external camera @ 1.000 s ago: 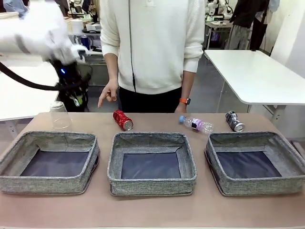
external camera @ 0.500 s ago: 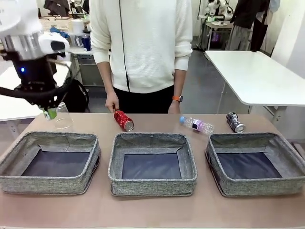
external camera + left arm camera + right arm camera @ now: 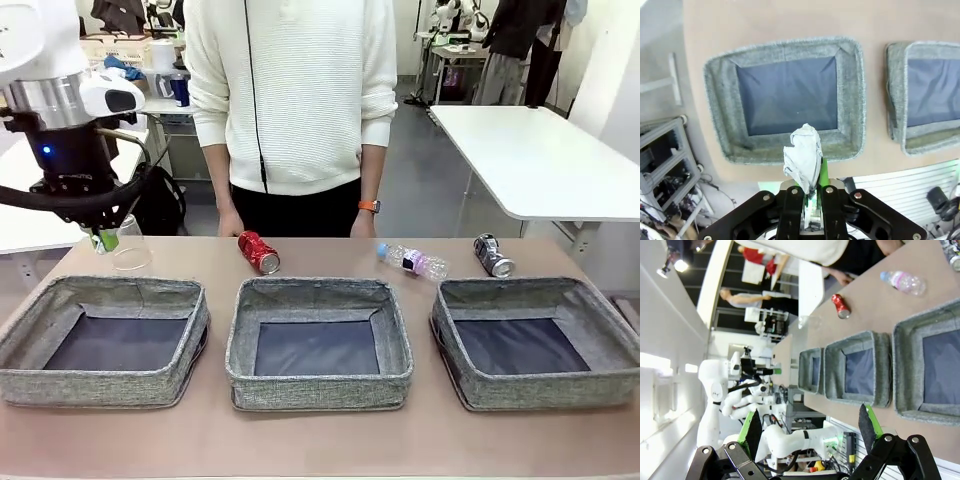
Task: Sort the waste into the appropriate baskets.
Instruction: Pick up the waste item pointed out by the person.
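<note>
A crumpled white paper wad (image 3: 801,152) is clamped in the left gripper (image 3: 812,182); the three grey woven fabric baskets (image 3: 318,291) are seen empty, nothing sorted yet.

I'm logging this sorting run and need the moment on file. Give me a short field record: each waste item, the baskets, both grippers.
left gripper: shut on white paper wad, held in the air
right gripper: open, empty
left basket, middle basket, right basket: empty
clear cup: beyond left basket
red can: on its side, beyond middle basket
bottle: on its side, beyond the middle-right gap
dark can: on its side, beyond right basket
</note>
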`<state>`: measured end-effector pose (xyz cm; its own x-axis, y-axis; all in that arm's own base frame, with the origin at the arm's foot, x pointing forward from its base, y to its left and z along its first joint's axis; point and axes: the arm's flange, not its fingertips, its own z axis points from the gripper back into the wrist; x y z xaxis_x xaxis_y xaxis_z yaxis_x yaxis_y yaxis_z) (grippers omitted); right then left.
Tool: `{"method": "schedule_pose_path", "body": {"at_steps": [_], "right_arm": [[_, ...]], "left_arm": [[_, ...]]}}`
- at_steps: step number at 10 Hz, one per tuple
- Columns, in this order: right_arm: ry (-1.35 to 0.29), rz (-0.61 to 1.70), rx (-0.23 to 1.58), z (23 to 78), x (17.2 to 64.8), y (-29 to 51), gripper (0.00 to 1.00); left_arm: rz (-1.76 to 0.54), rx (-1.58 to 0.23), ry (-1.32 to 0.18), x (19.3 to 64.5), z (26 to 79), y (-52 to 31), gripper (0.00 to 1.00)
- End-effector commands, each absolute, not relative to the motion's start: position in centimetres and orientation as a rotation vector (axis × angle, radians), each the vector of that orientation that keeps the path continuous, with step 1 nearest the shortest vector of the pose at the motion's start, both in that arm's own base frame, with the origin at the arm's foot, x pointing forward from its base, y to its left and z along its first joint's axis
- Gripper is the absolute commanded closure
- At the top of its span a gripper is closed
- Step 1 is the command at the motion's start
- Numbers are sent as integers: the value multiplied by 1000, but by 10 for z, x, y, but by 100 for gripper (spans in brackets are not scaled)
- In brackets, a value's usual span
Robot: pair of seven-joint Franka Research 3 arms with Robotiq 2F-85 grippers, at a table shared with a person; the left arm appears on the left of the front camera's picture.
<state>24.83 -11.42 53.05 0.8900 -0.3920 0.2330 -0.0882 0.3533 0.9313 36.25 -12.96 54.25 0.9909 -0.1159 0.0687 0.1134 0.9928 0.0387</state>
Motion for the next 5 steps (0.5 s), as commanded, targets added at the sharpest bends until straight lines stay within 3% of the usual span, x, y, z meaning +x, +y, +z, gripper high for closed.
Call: {"method": "schedule_pose_path", "body": {"at_steps": [1, 3, 5], "right_arm": [[-484, -184, 1221, 532, 251, -114, 0], [-484, -184, 1221, 532, 251, -114, 0], [-484, -184, 1221, 532, 251, -114, 0]], "left_arm": [[-106, -48, -102, 353, 531, -182, 90], [-70, -101, -180, 327, 581, -270, 90], [-5, -92, -66, 309, 623, -351, 90]]}}
